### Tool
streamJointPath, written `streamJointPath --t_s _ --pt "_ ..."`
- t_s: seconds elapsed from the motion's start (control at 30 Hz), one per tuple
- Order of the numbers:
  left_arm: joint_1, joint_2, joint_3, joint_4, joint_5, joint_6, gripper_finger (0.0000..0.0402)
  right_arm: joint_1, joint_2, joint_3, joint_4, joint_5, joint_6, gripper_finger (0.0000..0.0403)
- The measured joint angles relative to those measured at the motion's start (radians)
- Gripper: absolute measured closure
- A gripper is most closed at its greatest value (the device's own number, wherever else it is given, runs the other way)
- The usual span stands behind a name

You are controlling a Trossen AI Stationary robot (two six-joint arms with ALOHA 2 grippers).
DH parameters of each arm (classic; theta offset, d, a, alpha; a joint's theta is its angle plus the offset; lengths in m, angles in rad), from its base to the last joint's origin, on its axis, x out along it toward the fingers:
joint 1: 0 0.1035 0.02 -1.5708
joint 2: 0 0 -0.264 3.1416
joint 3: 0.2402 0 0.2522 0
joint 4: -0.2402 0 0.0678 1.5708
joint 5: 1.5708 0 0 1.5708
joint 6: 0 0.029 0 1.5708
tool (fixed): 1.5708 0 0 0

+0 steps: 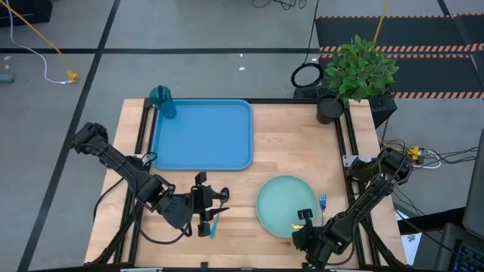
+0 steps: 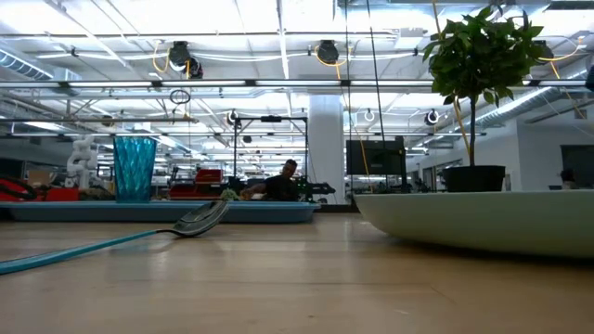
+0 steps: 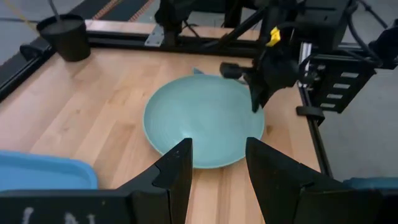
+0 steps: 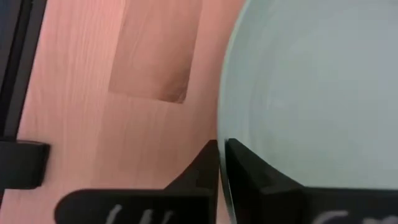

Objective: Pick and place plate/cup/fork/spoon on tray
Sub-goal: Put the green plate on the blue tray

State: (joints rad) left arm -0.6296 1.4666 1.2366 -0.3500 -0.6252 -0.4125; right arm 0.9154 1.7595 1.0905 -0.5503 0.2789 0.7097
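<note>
Wooden boards make the table (image 1: 295,136), with a grey floor around it and a potted plant (image 1: 359,72) at the far right corner.

Starting at the left, the cup (image 1: 162,100) stands at the far left corner of the blue tray (image 1: 203,134), and from above I cannot tell if it is on the rim or just outside it. The tray carries nothing else. The left pincer (image 1: 214,205) hovers near the front edge, nearer than the tray, with its fingers (image 3: 177,171) spread and nothing between them. The spoon (image 1: 213,224) lies on the wood just under this pincer, its bowl lifted a little in the low view. To the right of this pincer lies the plate (image 1: 286,205). The right pincer (image 1: 304,224) is at the plate's near right edge, and its fingers are pressed together over the rim; I judge it is pinching the plate. The fork (image 1: 322,202) lies just beyond this pincer, beside the plate's right edge.

The step in hand seems to be gripping the plate. Next, it calls for a lift with a firm hold on the thin rim, then a long carry leftward to the tray.
</note>
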Motion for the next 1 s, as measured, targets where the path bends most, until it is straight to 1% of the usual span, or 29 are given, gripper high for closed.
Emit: streamJointPath --t_s 0.1,0.3,0.4,0.5,0.7,0.83,1.0 --pt "0.000 0.000 0.000 0.030 0.000 0.027 0.0250 0.002 -0.008 0.015 -0.006 -0.021 -0.008 0.0398" --pt "0.000 0.000 0.000 0.034 0.000 0.064 0.0250 0.003 -0.061 0.065 -0.008 -0.018 -0.043 0.0402" --pt "0.000 0.000 0.000 0.034 0.000 0.068 0.0250 0.003 -0.082 0.110 -0.033 0.021 -0.065 0.0403" --pt "0.000 0.000 0.000 0.034 0.000 0.070 0.0250 0.002 -0.085 0.192 -0.094 0.059 -0.081 0.0403" --pt "-0.010 -0.005 0.000 0.031 -0.001 0.079 0.0250 -0.012 -0.085 0.334 -0.214 0.158 -0.190 0.0403" --pt "-0.016 -0.013 0.001 0.028 -0.001 0.119 0.0250 -0.064 -0.085 0.382 -0.239 0.190 -0.259 0.0403" --pt "-0.021 -0.043 0.001 -0.029 -0.005 0.114 0.0250 -0.182 -0.085 0.398 -0.227 0.191 -0.378 0.0403"
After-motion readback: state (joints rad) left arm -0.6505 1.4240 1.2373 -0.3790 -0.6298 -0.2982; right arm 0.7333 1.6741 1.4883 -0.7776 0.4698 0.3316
